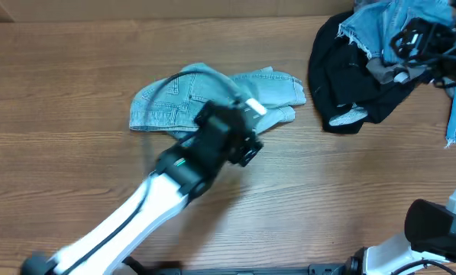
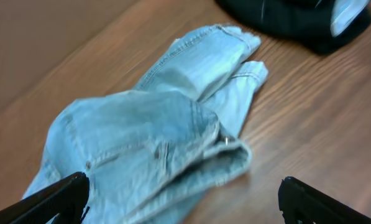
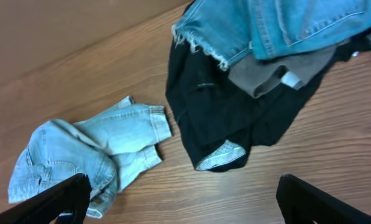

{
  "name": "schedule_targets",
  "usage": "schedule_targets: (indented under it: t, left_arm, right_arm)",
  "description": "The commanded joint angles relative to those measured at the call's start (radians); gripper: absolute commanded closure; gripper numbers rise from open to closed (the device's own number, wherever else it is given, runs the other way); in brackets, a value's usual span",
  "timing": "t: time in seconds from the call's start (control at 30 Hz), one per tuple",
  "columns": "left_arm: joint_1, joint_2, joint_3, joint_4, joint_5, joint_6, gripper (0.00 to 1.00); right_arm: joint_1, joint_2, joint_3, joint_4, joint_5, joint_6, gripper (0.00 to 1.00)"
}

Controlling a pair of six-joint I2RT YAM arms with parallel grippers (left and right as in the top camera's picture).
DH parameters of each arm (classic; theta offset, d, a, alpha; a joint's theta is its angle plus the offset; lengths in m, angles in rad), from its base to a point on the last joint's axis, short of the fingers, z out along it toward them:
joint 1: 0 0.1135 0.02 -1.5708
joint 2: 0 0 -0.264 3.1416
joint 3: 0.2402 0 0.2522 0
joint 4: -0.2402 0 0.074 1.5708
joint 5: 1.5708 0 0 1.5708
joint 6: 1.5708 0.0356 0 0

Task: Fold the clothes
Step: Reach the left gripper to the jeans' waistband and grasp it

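Nearest first, left wrist view: my left gripper (image 2: 182, 186) was spread wide, its two dark fingers at the bottom corners of the frame, with nothing pinched between them. It hung over the near part of the pale trousers (image 2: 154, 143). The left finger overlapped the cloth in the frame, but it did not touch.

The pale trousers lay bunched on the wooden table (image 2: 322, 124), not flat. The seat and a stitched pocket were rumpled closest to my fingers. The two legs ran away from me side by side, one partly over the other, with their stitched hems at the far end. From overhead, the waist pointed to the left and the hems to the right.

Beyond the hems, with a strip of bare wood between, sat the edge of the black garment (image 2: 297, 22), blurred in this view.

Right wrist view: my right gripper (image 3: 184, 183) was also fully spread and held nothing, with bare wood beneath it. The pale trousers showed off to the lower left in this view. The black garment lay ahead, crumpled, near the trouser hems but apart from them, with a pale lining turned out at its near edge.

Farther on, a grey garment (image 3: 266, 74) lay on top of the black one. Over both, farthest away, lay mid-blue frayed denim (image 3: 235, 28), its ragged edge hanging over the black cloth. The overhead view placed this heap at the table's far right corner, with my right arm above it.
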Motion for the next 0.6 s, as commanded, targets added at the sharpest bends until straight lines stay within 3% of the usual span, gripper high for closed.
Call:
schedule_targets:
  t: [0.0,0.3,0.47,0.57]
  left_arm:
    - [-0.017,0.155,0.049,0.037,-0.060,0.060,0.00]
    - [0.086,0.295,0.049,0.148,-0.055,0.116,0.04]
    - [0.181,0.305,0.049,0.116,0.172,0.117,0.10]
    - [0.194,0.305,0.049,0.080,0.232,0.122,0.12]
  right_arm:
    - [-0.028,-0.029,0.002,0.002,-0.023,0.007,0.01]
    - [-0.029,-0.029,0.002,-0.002,-0.042,0.007,0.01]
    - [-0.029,-0.029,0.002,-0.002,-0.042,0.007,0.01]
    - [-0.029,-0.029,0.002,-0.003,-0.042,0.007,0.01]
